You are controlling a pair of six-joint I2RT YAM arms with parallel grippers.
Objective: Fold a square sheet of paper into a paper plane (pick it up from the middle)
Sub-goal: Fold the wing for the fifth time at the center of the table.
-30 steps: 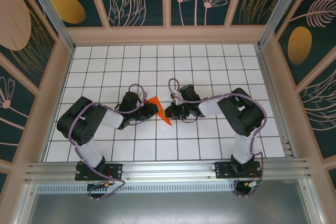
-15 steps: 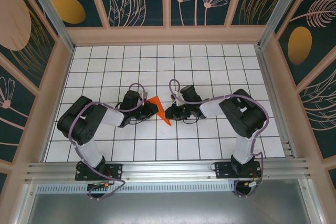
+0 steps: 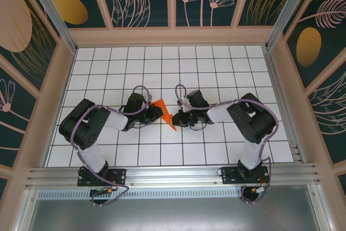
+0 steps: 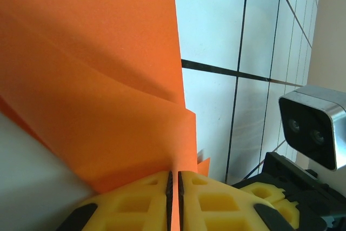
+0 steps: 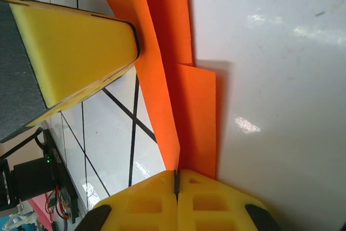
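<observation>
The orange sheet of paper (image 3: pixel 165 112), folded into a narrow pointed shape of several layers, is held just above the table's middle between both grippers. My left gripper (image 3: pixel 158 113) comes in from the left, shut on the paper (image 4: pixel 97 79), which runs into the seam of the left gripper (image 4: pixel 174 187). My right gripper (image 3: pixel 176 117) comes in from the right. In its wrist view the right gripper (image 5: pixel 175 179) is shut on a folded edge of the paper (image 5: pixel 186 96). A yellow left finger (image 5: pixel 81 41) rests against the paper's far end.
White gridded tabletop (image 3: pixel 216 74) lies around and behind the grippers. Wooden frame walls (image 3: pixel 167 36) with dark floral panels close it in. An aluminium rail (image 3: pixel 173 176) runs along the near edge. The right wrist camera (image 4: pixel 316 125) sits close beside the left gripper.
The right wrist has shifted slightly to the right and nearer. The orange paper and the left gripper stay where they were.
</observation>
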